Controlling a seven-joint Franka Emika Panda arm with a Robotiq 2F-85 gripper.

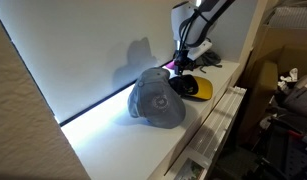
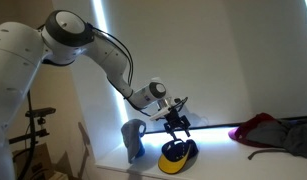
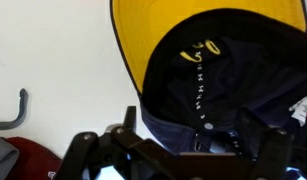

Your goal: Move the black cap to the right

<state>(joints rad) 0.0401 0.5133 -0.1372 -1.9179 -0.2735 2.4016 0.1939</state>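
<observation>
The black cap [image 3: 228, 70] with its bright yellow brim fills the wrist view, its brim pointing to the top of the picture. In both exterior views it lies on the white table [image 1: 123, 135], next to the grey cap [image 1: 158, 100]. My gripper [image 3: 193, 135] is open and low over the black cap's rear edge, with one finger on each side of the back rim. In the exterior views the gripper [image 2: 177, 133] hangs just above the black cap [image 2: 176, 153], also seen from the other side [image 1: 190, 87]. I cannot tell whether the fingers touch the fabric.
The big grey-blue cap [image 2: 134, 140] stands close beside the black one. A dark cap with a magenta brim [image 1: 206, 60] lies behind the gripper near the wall. A dark red fabric heap [image 2: 263, 128] lies further along the table. The table edge [image 1: 208, 120] drops off near clutter.
</observation>
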